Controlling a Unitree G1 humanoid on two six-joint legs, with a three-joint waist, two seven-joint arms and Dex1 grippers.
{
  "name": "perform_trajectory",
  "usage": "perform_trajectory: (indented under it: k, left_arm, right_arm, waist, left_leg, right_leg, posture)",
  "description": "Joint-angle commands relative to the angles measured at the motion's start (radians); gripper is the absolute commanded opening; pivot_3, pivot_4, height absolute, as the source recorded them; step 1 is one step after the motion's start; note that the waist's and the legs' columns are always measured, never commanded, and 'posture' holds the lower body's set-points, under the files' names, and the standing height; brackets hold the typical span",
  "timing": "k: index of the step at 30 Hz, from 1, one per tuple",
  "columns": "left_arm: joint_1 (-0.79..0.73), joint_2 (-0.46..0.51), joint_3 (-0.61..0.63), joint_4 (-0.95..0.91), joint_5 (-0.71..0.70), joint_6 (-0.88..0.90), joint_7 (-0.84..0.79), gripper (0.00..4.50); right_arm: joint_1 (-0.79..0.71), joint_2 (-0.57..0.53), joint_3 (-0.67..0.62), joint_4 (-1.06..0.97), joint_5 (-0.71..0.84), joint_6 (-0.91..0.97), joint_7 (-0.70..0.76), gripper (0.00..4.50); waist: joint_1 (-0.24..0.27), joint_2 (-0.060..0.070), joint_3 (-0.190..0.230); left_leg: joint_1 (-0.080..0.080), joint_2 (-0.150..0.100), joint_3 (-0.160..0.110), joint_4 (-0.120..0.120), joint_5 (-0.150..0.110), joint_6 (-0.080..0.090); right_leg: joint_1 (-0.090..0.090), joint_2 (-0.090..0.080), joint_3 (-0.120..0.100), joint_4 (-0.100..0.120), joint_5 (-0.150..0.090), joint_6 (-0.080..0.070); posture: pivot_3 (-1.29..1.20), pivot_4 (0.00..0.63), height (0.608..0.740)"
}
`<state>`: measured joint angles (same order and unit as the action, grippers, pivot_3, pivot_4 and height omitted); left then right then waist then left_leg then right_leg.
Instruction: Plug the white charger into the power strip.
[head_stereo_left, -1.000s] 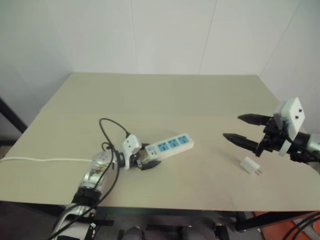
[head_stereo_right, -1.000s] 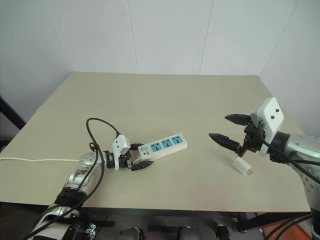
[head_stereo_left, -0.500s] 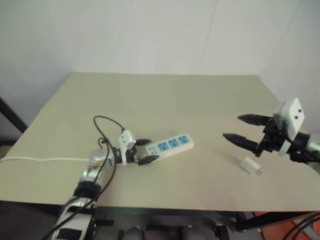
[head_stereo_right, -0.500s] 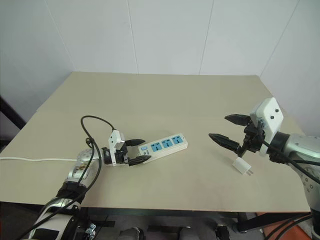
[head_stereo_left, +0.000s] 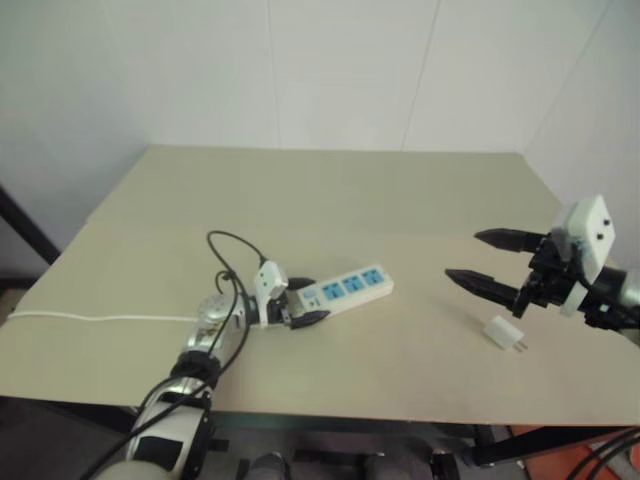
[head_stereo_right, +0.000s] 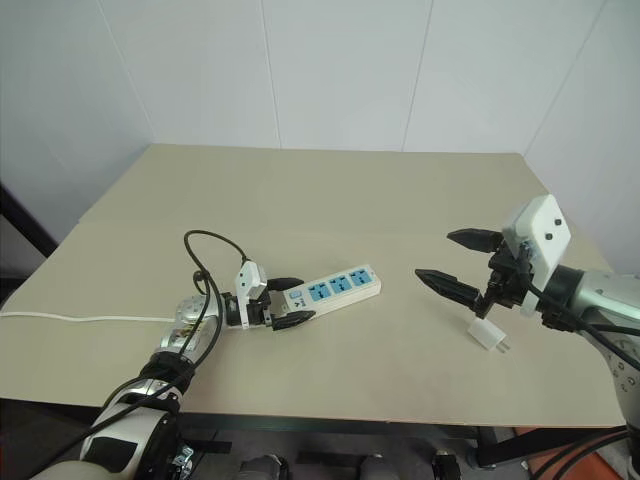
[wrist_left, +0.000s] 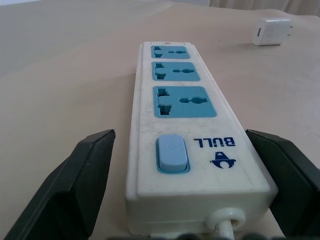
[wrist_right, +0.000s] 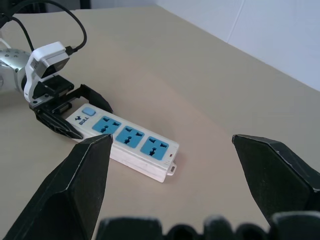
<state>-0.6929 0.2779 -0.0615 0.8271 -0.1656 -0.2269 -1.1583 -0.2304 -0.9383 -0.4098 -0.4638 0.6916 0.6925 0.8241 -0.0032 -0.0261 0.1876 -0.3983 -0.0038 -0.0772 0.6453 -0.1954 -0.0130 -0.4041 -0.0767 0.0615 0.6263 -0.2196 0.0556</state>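
The power strip (head_stereo_right: 335, 288) lies left of the table's centre, its three blue socket faces up and its switch end toward my left gripper (head_stereo_right: 290, 301). That gripper is open and low over the table. In the left wrist view one black finger (wrist_left: 82, 175) stands on each side of the strip's switch end (wrist_left: 172, 152), with a gap only on the left side. The white charger (head_stereo_right: 488, 335) lies on the table at the right, prongs pointing right. My right gripper (head_stereo_right: 435, 254) hangs open above the table, up and to the left of the charger, holding nothing.
The strip's white cord (head_stereo_right: 70, 320) runs left along the beige table (head_stereo_right: 350, 190) to its left edge. A black cable (head_stereo_right: 205, 250) loops above my left wrist. A white wall stands behind the table.
My left gripper has levelled out and slid right, so its open fingers now straddle the strip's switch end. The right gripper, strip and charger have stayed put.
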Motion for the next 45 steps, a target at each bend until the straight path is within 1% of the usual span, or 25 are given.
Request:
perform_trajectory:
  k: [1,2,5,7,8,13,18,23,27,31,36,39,41,43,45]
  left_arm:
    - [0.004,-0.013,-0.035,0.05,0.052,-0.023,0.021,4.47]
    - [0.006,-0.01,-0.046,0.056,0.068,-0.032,0.023,4.47]
    - [0.007,-0.009,-0.053,0.068,0.087,-0.034,0.039,3.89]
    - [0.005,-0.008,-0.053,0.072,0.091,-0.027,0.039,3.33]
    - [0.004,-0.009,-0.052,0.075,0.09,-0.025,0.039,3.28]
    - [0.002,-0.017,-0.04,0.077,0.073,-0.017,0.039,3.28]
    - [-0.003,-0.021,-0.036,0.062,0.054,-0.017,-0.004,3.28]
    - [-0.011,-0.017,-0.052,0.022,0.043,-0.019,-0.092,3.28]
    - [-0.017,-0.013,-0.067,-0.016,0.033,-0.018,-0.177,3.28]
    - [-0.019,-0.013,-0.093,-0.029,0.05,-0.055,-0.222,3.28]
    - [-0.016,-0.017,-0.119,-0.014,0.075,-0.103,-0.216,3.28]
    - [-0.006,-0.019,-0.128,-0.021,0.071,-0.103,-0.222,3.28]
    - [0.001,-0.018,-0.133,-0.026,0.072,-0.103,-0.225,3.28]
    - [0.005,-0.017,-0.138,-0.026,0.075,-0.104,-0.224,3.28]
    - [0.006,-0.017,-0.141,-0.027,0.075,-0.098,-0.226,3.28]
  right_arm:
    - [-0.011,-0.018,-0.045,-0.032,0.025,0.009,-0.013,4.5]
    - [-0.014,-0.019,-0.045,-0.034,0.028,0.01,-0.013,4.5]
    - [-0.02,-0.022,-0.047,-0.039,0.03,0.013,-0.013,4.5]
    - [-0.02,-0.023,-0.048,-0.041,0.032,0.011,-0.011,4.5]
    - [-0.021,-0.025,-0.047,-0.042,0.036,0.01,-0.011,4.5]
    - [-0.027,-0.031,-0.045,-0.04,0.045,0.009,-0.015,4.5]
    - [-0.026,-0.04,-0.046,-0.01,0.038,0.014,-0.019,4.5]
    - [-0.057,-0.098,-0.015,0.073,0.018,0.049,-0.008,4.5]
    - [-0.113,-0.152,0.036,0.142,0.003,0.081,0.013,4.5]
    - [-0.165,-0.186,0.105,0.199,-0.039,0.082,0.034,4.5]
    - [-0.22,-0.207,0.184,0.244,-0.082,0.109,0.047,4.5]
    - [-0.288,-0.222,0.254,0.287,-0.118,0.195,0.02,4.5]
    - [-0.375,-0.225,0.31,0.336,-0.129,0.319,-0.007,4.5]
    - [-0.477,-0.238,0.403,0.394,-0.166,0.431,-0.009,4.5]
    - [-0.589,-0.261,0.519,0.461,-0.2,0.524,0.042,4.5]
  waist:
    - [0.002,0.001,-0.002]
    - [0.003,0.002,-0.002]
    - [0.004,0.004,-0.005]
    - [0.004,0.005,-0.008]
    - [0.004,0.005,-0.01]
    - [0.004,0.005,-0.013]
    - [0.004,0.006,-0.014]
    - [0.003,0.006,-0.014]
    - [0.002,0.006,-0.013]
    - [0.0,0.006,-0.013]
    - [-0.001,0.006,-0.013]
    - [-0.002,0.006,-0.013]
    - [-0.004,0.006,-0.013]
    - [-0.006,0.006,-0.013]
    - [-0.007,0.006,-0.013]
  left_leg:
    - [0.0,0.0,0.0,0.0,0.0,0.0]
    - [0.0,0.0,0.0,0.0,0.0,0.0]
    - [0.0,0.0,0.0,0.0,0.0,0.0]
    - [0.001,0.0,0.0,0.0,0.0,0.0]
    - [0.001,0.0,0.0,0.0,0.0,0.0]
    - [0.001,0.0,0.0,0.0,0.0,0.0]
    - [0.001,0.0,0.0,0.0,0.0,0.0]
    - [-0.001,0.0,0.0,0.0,0.0,0.0]
    - [-0.002,0.0,0.0,-0.001,0.0,0.0]
    - [-0.002,0.0,0.0,-0.001,0.0,0.0]
    - [-0.003,0.0,0.0,-0.001,0.0,0.0]
    - [-0.003,0.0,0.0,-0.001,0.0,0.0]
    - [-0.004,0.0,0.0,0.0,0.0,0.0]
    - [-0.004,0.0,0.0,0.0,0.0,0.0]
    - [-0.005,0.0,0.0,-0.001,0.0,0.0]
  right_leg:
    - [0.0,0.0,0.0,0.0,0.0,0.0]
    - [0.0,0.0,0.0,0.0,0.0,0.0]
    - [0.001,0.0,0.0,0.0,0.0,0.0]
    - [0.001,0.0,0.0,0.0,0.0,0.0]
    - [0.001,0.0,0.0,0.0,0.0,0.0]
    - [0.001,0.0,0.0,-0.001,0.0,0.0]
    - [0.001,0.0,0.0,-0.001,0.0,0.0]
    - [0.0,0.0,0.0,-0.002,0.0,0.0]
    - [-0.002,0.0,0.0,-0.002,0.0,0.0]
    - [-0.002,0.0,0.0,-0.002,-0.001,0.0]
    - [-0.003,0.0,0.0,-0.002,-0.001,0.0]
    - [-0.003,0.0,0.0,-0.002,0.0,0.0]
    - [-0.003,0.0,0.0,-0.002,0.0,0.0]
    - [-0.004,0.0,0.0,-0.002,0.0,0.0]
    - [-0.005,0.0,0.0,-0.002,-0.001,-0.001]
  posture:
    - [0.0,0.15,0.74]
    - [0.0,0.15,0.74]
    - [0.0,0.15,0.74]
    - [0.0,0.15,0.74]
    - [0.0,0.15,0.74]
    - [0.0,0.15,0.74]
    - [0.0,0.15,0.74]
    - [0.0,0.15,0.74]
    - [0.0,0.15,0.74]
    - [0.0,0.15,0.74]
    - [0.0,0.15,0.74]
    - [0.0,0.15,0.74]
    - [0.0,0.15,0.74]
    - [0.0,0.15,0.74]
    - [0.0,0.15,0.74]
